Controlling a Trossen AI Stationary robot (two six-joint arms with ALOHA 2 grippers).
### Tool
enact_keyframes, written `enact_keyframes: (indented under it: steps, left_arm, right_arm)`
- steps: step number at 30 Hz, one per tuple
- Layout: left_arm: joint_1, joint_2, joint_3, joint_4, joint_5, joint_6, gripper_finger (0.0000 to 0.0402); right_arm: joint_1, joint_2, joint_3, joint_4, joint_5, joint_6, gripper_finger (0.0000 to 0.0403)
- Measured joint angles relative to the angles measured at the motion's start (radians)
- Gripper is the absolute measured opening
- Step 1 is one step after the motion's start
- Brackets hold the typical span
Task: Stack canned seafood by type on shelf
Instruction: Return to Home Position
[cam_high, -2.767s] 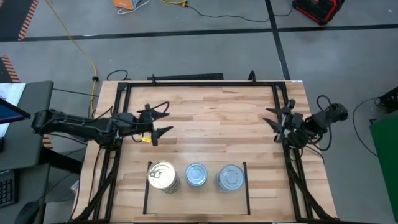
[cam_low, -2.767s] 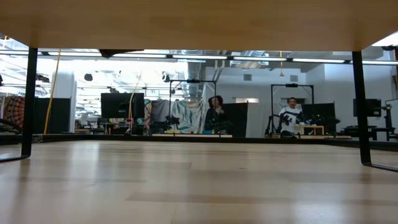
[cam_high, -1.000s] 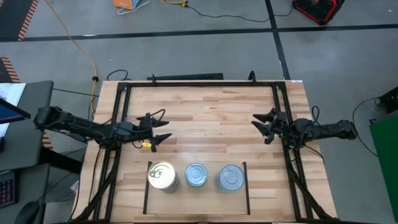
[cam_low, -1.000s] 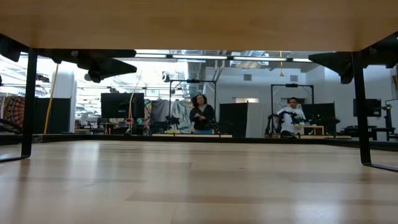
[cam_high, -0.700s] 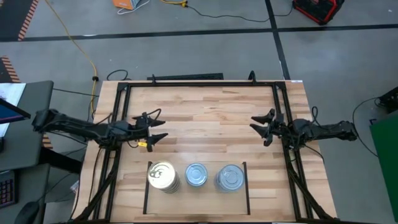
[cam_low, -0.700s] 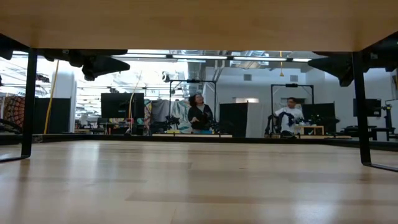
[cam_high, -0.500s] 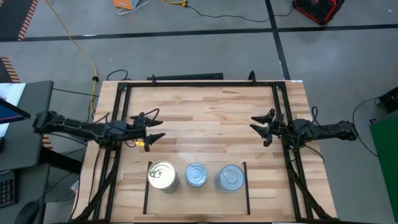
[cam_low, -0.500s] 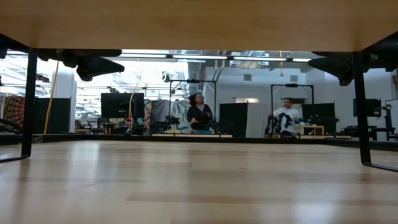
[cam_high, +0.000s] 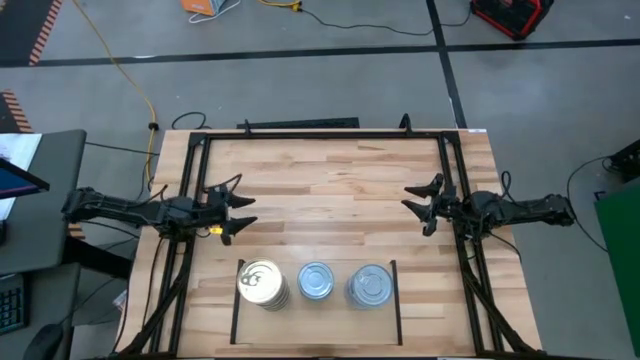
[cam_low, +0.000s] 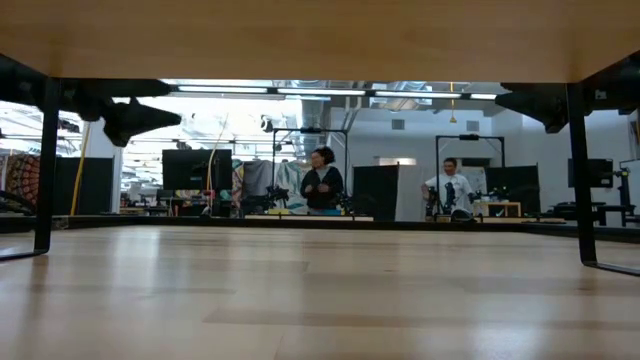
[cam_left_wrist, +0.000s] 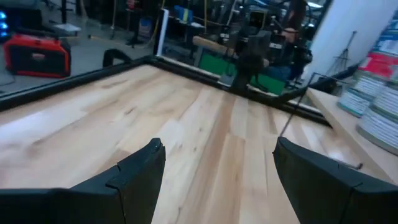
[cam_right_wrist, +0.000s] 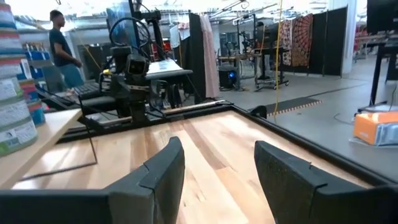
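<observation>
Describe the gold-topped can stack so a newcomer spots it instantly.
On the light wood table, find the raised wooden shelf with thin black legs, at the bottom edge in the high view. Three stacks of flat round tins stand in a row there. Yours is the left-end stack: the only gold top, beside two silver-topped stacks.

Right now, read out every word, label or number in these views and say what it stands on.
No text is legible in any view.
Stacked tins: the side labels carry print, but it is too blurred to read.
Gold-topped stack: a dark mark on the lid, no readable words.
Left gripper and right gripper, open at the sides of the table: no legible markings.
</observation>
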Motion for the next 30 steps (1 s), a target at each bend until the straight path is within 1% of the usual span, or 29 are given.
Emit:
enact_keyframes:
  steps: [3, 5, 8, 15, 21, 25, 30]
  left_arm:
    - [0.000, -0.048, 0.000, -0.056, 0.033, -0.002, 0.0288]
    - [0.000, -0.078, 0.000, -0.057, 0.039, 0.016, 0.0288]
    - [0.000, -0.108, -0.001, -0.046, 0.037, 0.059, 0.0288]
    - [0.000, -0.119, -0.002, -0.055, 0.032, 0.165, 0.0288]
    - [0.000, -0.118, -0.004, -0.058, 0.031, 0.301, 0.0288]
    - [0.000, -0.118, -0.004, -0.059, 0.031, 0.314, 0.0288]
    - [0.000, -0.118, -0.004, -0.060, 0.031, 0.288, 0.0288]
  right_arm:
    - [0.000, 0.000, 0.000, 0.001, 0.001, -0.039, 0.0221]
    - [0.000, 0.000, 0.000, 0.000, 0.003, -0.046, 0.0221]
    - [0.000, 0.000, 0.000, 0.000, 0.003, -0.100, 0.0221]
    - [0.000, 0.000, 0.000, 0.000, 0.004, -0.117, 0.0221]
    - [0.000, 0.000, 0.000, 0.000, 0.004, -0.117, 0.0221]
    - [0.000, 0.000, 0.000, 0.000, 0.004, -0.117, 0.0221]
    - [0.000, 0.000, 0.000, -0.001, 0.004, -0.117, 0.0221]
